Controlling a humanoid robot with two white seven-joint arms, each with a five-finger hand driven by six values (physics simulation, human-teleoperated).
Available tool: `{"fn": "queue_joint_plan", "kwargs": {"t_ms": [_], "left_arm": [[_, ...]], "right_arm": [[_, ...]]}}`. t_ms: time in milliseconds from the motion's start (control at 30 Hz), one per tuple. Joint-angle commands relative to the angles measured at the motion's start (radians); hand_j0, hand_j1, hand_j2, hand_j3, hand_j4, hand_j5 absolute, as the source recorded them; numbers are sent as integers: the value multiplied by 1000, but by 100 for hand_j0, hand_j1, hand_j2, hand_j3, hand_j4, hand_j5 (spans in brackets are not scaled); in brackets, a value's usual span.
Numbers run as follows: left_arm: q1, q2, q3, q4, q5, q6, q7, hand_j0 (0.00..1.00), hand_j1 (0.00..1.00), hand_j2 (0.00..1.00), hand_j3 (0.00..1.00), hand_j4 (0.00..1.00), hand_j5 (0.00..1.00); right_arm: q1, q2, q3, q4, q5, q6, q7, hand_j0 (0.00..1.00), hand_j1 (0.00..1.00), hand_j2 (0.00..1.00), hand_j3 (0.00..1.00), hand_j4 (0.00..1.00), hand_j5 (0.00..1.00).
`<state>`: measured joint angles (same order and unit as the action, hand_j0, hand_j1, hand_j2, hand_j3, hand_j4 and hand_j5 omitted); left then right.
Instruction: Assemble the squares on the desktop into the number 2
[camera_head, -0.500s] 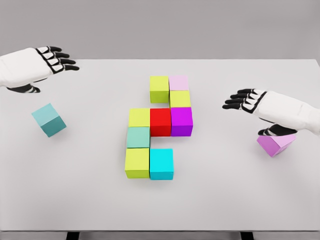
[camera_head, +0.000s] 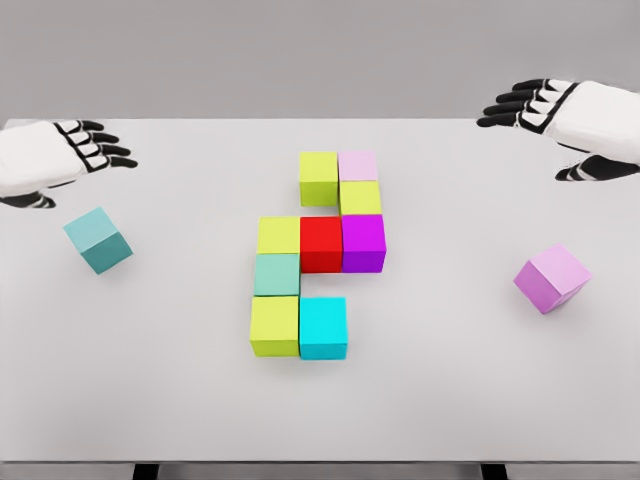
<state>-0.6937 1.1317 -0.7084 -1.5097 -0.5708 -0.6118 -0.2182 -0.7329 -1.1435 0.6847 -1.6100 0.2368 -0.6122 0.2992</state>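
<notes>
Resting — cubes (camera_head: 318, 255) on grey table (camera_head: 450, 400).

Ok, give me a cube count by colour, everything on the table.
Yellow-green: 4
Pale pink: 1
Red: 1
Magenta: 1
Green-teal: 1
Cyan: 1
Teal, loose on the left: 1
Lilac, loose on the right: 1
Total: 11 cubes
</notes>
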Motion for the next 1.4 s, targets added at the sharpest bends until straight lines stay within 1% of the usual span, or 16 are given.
{"fn": "queue_joint_plan", "kwargs": {"t_ms": [0, 33, 67, 267, 333, 400, 433, 533, 600, 700, 733, 933, 1033, 1300, 1333, 1367], "left_arm": [[0, 22, -20, 0, 6, 1, 0, 100, 100, 100, 100, 100, 100], [2, 22, -22, 0, 6, 1, 0, 100, 100, 100, 100, 100, 100], [3, 23, -22, 0, 6, 1, 0, 100, 100, 100, 100, 100, 100], [10, 25, -43, 5, 11, 1, 2, 100, 100, 100, 100, 100, 100], [10, 20, -69, 10, 11, 1, 5, 100, 100, 100, 100, 100, 100], [11, 14, -82, 13, 9, 1, 5, 100, 100, 100, 100, 100, 100], [13, 11, -85, 20, 9, 1, 5, 100, 100, 100, 100, 100, 100], [14, 11, -85, 29, 8, 1, 3, 100, 100, 100, 100, 100, 100], [17, 11, -86, 29, 3, 1, 2, 100, 100, 100, 100, 100, 100], [22, 5, -86, 31, 2, 1, 2, 100, 100, 100, 100, 100, 100], [22, -3, -86, 33, 2, 1, 2, 100, 100, 100, 100, 100, 100], [22, -53, -115, 98, 0, 1, 0, 100, 100, 100, 100, 100, 100], [22, -56, -123, 106, 0, 1, 0, 100, 100, 100, 100, 100, 100], [22, -58, -129, 125, -1, 1, -1, 100, 100, 100, 100, 100, 100], [22, -73, -129, 152, -9, 1, -1, 100, 100, 100, 100, 100, 100], [22, -79, -129, 152, -30, 1, -1, 100, 100, 100, 100, 100, 100]], "right_arm": [[-5, -42, 209, 30, 38, 1, 24, 100, 100, 100, 100, 100, 100], [-22, -45, 245, 32, 53, 1, 28, 100, 100, 100, 100, 100, 100], [-28, -73, 269, 36, 62, 1, 54, 100, 100, 100, 100, 100, 100], [-37, -189, 262, 22, 39, 1, 80, 100, 100, 100, 100, 100, 100], [-40, -229, 266, -17, 29, 1, 80, 100, 100, 100, 100, 100, 100], [-34, -209, 277, -27, 36, 1, 81, 100, 100, 100, 100, 100, 100], [-34, -179, 303, -16, 36, 1, 83, 100, 100, 100, 100, 100, 100], [-34, -111, 314, 97, 35, 1, 83, 100, 100, 100, 100, 100, 100], [-34, -94, 314, 113, 35, 1, 83, 100, 100, 100, 100, 100, 100], [-34, -45, 317, 203, 45, 1, 130, 100, 100, 100, 100, 100, 100], [-33, -42, 317, 211, 48, 1, 133, 100, 100, 100, 100, 100, 100], [-31, -41, 326, 196, 70, 1, 135, 100, 100, 100, 100, 100, 100], [-31, -48, 323, 156, 70, 1, 135, 100, 100, 100, 100, 100, 100], [-31, -50, 322, 150, 68, 1, 135, 100, 100, 100, 100, 100, 100], [-31, -39, 332, 135, 71, 1, 136, 100, 100, 100, 100, 100, 100], [-31, -38, 332, 134, 71, 1, 136, 100, 100, 100, 100, 100, 100]]}}
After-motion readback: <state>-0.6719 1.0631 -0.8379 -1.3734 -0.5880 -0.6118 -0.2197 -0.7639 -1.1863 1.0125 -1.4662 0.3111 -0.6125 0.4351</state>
